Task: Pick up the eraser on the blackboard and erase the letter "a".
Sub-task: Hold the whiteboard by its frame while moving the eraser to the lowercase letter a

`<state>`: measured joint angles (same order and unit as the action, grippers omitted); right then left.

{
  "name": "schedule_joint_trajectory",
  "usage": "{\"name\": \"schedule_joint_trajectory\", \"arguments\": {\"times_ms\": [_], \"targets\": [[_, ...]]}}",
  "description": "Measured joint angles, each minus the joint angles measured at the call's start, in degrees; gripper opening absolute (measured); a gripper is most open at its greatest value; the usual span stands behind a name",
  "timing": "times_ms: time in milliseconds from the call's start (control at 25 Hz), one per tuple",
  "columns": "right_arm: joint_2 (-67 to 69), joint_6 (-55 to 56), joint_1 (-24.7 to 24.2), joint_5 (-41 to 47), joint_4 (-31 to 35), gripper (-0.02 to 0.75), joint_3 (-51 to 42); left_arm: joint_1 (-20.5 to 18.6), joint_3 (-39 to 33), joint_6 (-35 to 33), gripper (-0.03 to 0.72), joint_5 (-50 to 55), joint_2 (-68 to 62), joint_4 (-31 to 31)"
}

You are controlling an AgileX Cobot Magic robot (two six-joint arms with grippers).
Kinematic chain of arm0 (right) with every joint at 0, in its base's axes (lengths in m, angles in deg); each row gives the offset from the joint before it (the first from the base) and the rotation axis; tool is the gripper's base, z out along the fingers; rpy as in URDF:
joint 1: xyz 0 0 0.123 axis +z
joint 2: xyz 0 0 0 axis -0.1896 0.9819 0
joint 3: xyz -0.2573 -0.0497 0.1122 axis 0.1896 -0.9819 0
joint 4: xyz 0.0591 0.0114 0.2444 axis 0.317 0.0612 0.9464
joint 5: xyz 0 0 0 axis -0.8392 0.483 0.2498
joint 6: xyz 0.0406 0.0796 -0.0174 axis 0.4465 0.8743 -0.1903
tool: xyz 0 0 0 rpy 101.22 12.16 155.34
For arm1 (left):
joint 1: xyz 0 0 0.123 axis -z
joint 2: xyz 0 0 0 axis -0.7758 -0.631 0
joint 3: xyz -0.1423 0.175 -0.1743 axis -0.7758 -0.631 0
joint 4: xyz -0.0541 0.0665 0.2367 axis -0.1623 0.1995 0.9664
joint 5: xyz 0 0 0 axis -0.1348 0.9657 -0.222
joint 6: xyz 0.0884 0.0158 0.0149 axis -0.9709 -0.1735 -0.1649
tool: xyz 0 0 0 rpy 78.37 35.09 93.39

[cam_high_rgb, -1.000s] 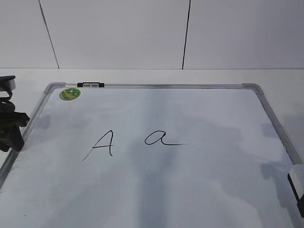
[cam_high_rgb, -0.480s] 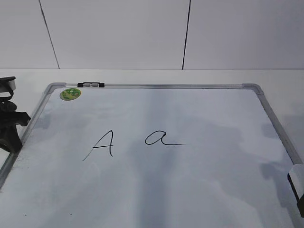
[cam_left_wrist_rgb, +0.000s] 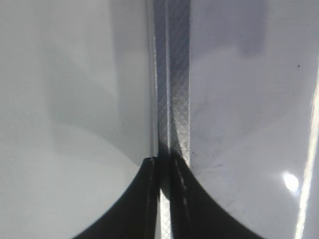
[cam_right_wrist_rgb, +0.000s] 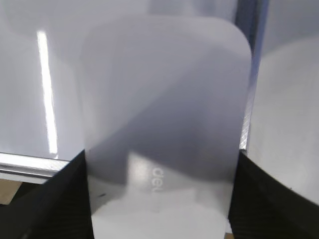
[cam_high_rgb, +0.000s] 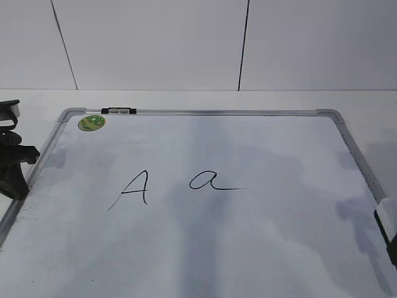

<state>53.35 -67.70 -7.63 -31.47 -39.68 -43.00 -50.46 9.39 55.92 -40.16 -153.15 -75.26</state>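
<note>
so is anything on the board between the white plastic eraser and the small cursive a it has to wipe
Nothing visible. The white plastic eraser sits between the right gripper's fingers at the silver-framed whiteboard's right edge; only bare board separates it from the cursive letter "a". The capital "A" lies beyond.

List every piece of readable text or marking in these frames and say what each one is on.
"A", handwritten capital, in black marker on the blackboard.
"a", the letter "a", lowercase cursive with a tail to the right, on the same board.
"deli", faint pale lettering on the top of the eraser, seen sideways in the right wrist view; last letters blurred.
Round green sticker at the board's far left corner: print too small to read.
</note>
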Motion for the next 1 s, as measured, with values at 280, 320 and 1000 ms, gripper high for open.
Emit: {"name": "schedule_joint_trajectory", "arguments": {"times_ms": [280,320,1000], "targets": [[5.77,-0.22,0.12,1.23,0.00,0.571,10.63,0.00,-0.01,0.00,0.024,0.00,0.00,0.00],[7.37,-0.21,0.68,1.45,0.00,0.571,12.11,0.00,-0.01,0.00,0.024,0.00,0.00,0.00],[36.57,1.05,20.00,1.58,-0.46,0.571,40.44,-0.10,-0.01,0.00,0.024,0.12,0.00,-0.58]]}}
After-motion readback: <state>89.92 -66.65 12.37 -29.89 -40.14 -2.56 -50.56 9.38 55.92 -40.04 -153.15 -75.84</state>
